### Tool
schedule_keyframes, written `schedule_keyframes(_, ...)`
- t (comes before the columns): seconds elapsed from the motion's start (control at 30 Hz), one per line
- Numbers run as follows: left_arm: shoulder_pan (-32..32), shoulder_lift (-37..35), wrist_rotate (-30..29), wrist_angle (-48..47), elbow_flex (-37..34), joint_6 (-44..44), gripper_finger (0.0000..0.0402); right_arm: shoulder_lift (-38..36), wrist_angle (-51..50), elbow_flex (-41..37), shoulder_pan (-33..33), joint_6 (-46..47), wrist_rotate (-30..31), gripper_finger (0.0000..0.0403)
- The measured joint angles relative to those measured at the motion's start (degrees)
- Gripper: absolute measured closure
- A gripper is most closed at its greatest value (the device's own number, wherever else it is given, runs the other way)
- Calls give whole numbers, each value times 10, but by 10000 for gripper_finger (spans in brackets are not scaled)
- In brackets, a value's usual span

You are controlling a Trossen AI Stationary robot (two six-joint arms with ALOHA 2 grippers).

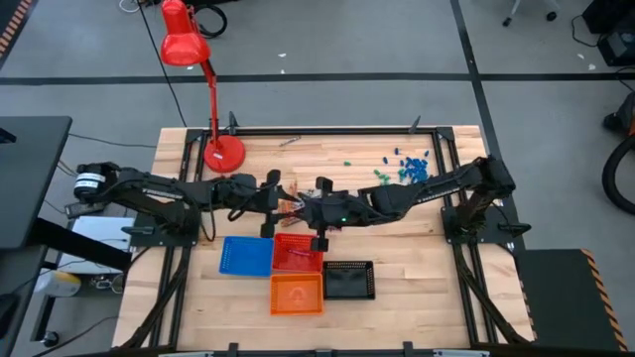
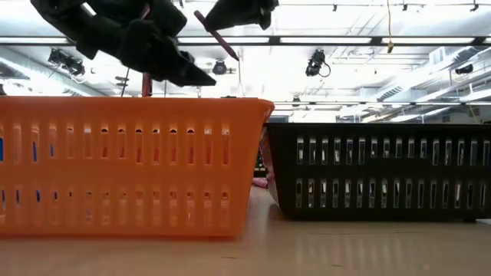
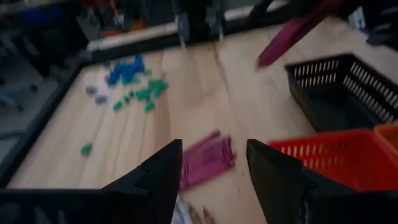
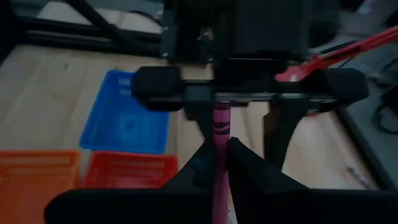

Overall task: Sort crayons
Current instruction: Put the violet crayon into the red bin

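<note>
High view shows both arms reaching toward the middle of the table, their grippers close together just behind the red tray point(image 1: 297, 252). The right gripper point(image 4: 222, 149) is clenched on a magenta crayon point(image 4: 221, 124), which stands between its two fingertips with its length running along the fingers. In the left wrist view this same crayon point(image 3: 297, 30) hangs tilted in the air ahead of the left gripper point(image 3: 214, 165), above the table and near the black tray point(image 3: 345, 87). In the low view it shows as a thin slanted stick point(image 2: 219, 37) held above the rim of the orange tray point(image 2: 130, 165).

The left gripper is released, its two fingers spread apart with nothing between them. Just beyond its fingertips a bunch of magenta crayons point(image 3: 206, 160) lies flat on the wooden table point(image 3: 186, 93), side by side and touching one another. Beside the left gripper's far finger sits the red tray, with the black tray beyond it. Farther ahead of the left gripper, well apart from the crayons, small green bits point(image 3: 146, 94) and blue bits point(image 3: 124, 70) are scattered toward the table's edge.

Below the right gripper, in its own view, lie the blue tray point(image 4: 127, 121), the red tray and the orange tray side by side. A red desk lamp point(image 1: 203, 89) stands at the table's back, behind the left arm.
</note>
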Motion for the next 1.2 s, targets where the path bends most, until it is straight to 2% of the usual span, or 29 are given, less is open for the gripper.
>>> schedule_keyframes(0.1,-8,13,14,27,0,9,209,-18,52,-46,3,-14,23,366)
schedule_keyframes(0.33,-13,35,20,105,0,-5,209,-46,186,-138,2,-30,28,366)
schedule_keyframes(0.53,-14,54,24,149,0,-22,209,-45,282,-176,2,-47,30,366)
schedule_keyframes(0.67,-16,68,27,166,0,-23,212,-44,298,-181,3,-57,42,366)
schedule_keyframes(0.77,-16,76,27,187,0,-25,234,-44,297,-181,3,-57,42,366)
schedule_keyframes(1.13,-13,77,27,193,0,-31,361,-44,296,-181,3,-45,57,365)
schedule_keyframes(1.2,-10,77,27,192,0,-32,371,-44,293,-181,3,-41,60,360)
